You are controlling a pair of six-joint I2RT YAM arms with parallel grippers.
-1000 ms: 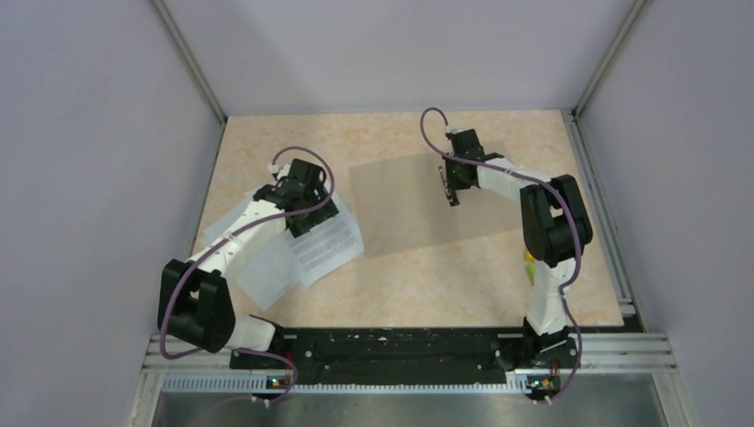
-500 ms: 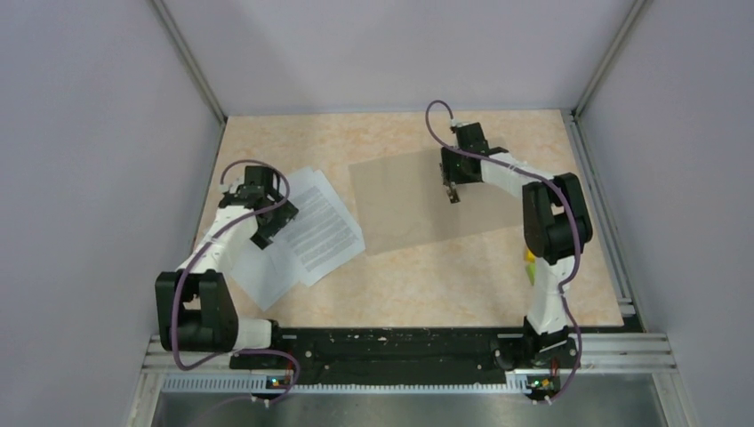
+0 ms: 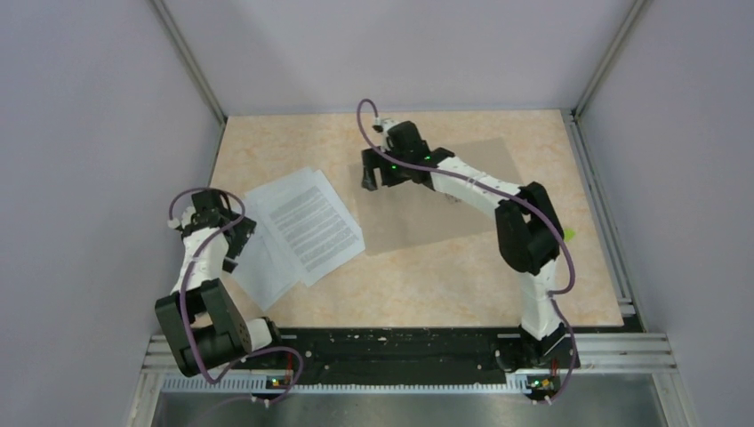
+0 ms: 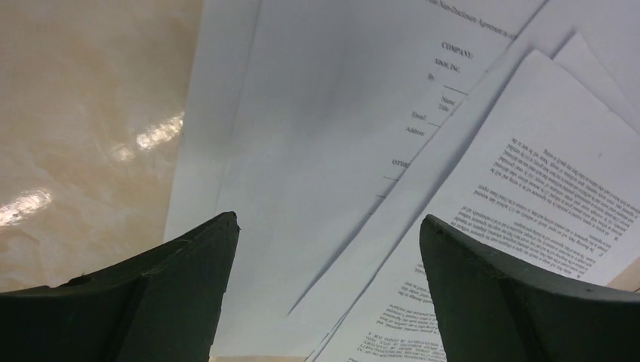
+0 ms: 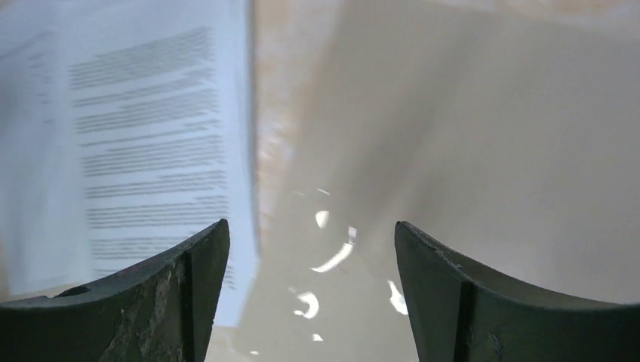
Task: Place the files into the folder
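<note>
files (image 3: pixel 307 222): fanned stack, just left of folder
folder (image 3: pixel 427 213): flat, mid-table
left gripper (image 4: pixel 324 226): spread, empty, over files' left side
right gripper (image 5: pixel 309 226): spread, empty, over folder's left edge

tabletop (image 3: pixel 427 285): beige, marbled | green block (image 3: pixel 569 235): near right edge

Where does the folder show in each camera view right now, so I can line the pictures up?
Top external: the folder lies at the centre, just right of the printed sheet.
Left wrist: not clearly in it; a tan sliver at the lower right corner is too small to tell.
Right wrist: it fills the right half.
Shared landmark: the printed sheet, seen in all three views.
</note>
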